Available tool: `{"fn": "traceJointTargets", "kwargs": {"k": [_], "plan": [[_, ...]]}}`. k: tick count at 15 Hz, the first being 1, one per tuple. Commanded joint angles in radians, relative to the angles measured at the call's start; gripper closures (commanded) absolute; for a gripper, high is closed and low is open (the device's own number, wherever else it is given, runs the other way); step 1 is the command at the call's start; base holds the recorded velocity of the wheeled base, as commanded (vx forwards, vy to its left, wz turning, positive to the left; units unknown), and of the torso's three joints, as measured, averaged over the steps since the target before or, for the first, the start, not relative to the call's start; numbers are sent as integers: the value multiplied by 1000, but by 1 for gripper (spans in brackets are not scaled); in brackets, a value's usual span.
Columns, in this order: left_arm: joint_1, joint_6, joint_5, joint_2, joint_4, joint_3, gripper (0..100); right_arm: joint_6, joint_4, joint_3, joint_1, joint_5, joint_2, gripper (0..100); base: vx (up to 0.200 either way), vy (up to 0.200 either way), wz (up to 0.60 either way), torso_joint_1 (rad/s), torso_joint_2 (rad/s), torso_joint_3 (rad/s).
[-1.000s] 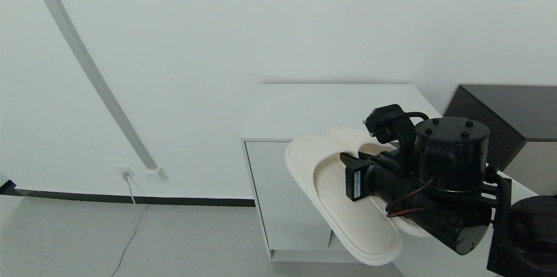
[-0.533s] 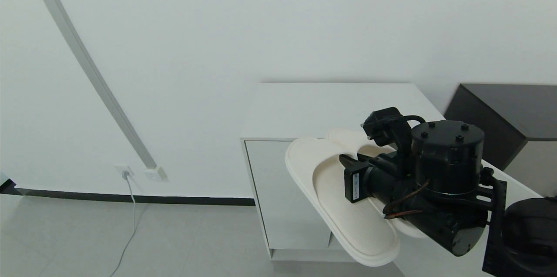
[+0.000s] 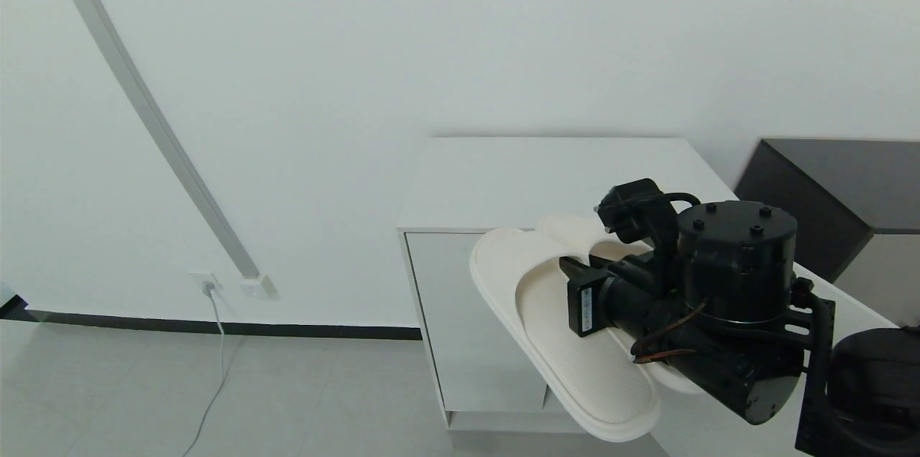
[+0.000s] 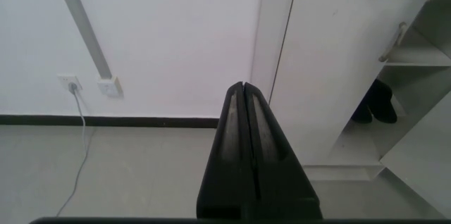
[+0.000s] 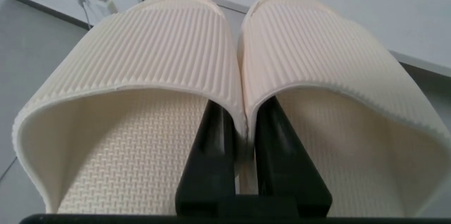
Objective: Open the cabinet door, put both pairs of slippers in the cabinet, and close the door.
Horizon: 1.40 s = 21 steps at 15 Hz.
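A pair of cream slippers (image 3: 575,342) hangs in front of the white cabinet (image 3: 546,177), soles tilted toward its closed left door (image 3: 467,313). My right gripper (image 5: 243,122) is shut on the slippers: one finger (image 5: 215,139) sits inside each slipper, pinching the touching inner walls together. In the head view the right gripper (image 3: 571,270) reaches under the straps. My left gripper (image 4: 244,94) is shut on nothing, held low and facing the cabinet (image 4: 331,76). The cabinet's right side stands open, showing a shelf (image 4: 423,55) and a dark pair of shoes (image 4: 377,104) below it.
A dark cabinet (image 3: 848,184) stands just right of the white one. A wall socket with a hanging cable (image 3: 208,288) and a slanted metal strip (image 3: 144,105) are on the wall to the left. Grey floor (image 3: 215,399) lies open left of the cabinet.
My right arm has edged slightly left with the slippers still in its grip. Nothing else has moved.
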Motion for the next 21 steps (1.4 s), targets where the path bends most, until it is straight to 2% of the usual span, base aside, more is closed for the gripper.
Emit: {"fn": "traceJointTargets", "kwargs": {"k": [1, 13, 21], "plan": [[0, 0, 0, 0, 1, 0, 100, -1, 0, 2, 2, 0, 3, 100, 0, -200, 0, -2, 7, 7], [0, 2, 0, 0, 1, 0, 100, -1, -1, 15, 5, -2, -3, 100, 0, -200, 0, 3, 3, 3], [0, 0, 0, 2, 0, 0, 100, -3, -20, 43, 5, 0, -11, 100, 0, 0, 0, 0, 0, 0]]}}
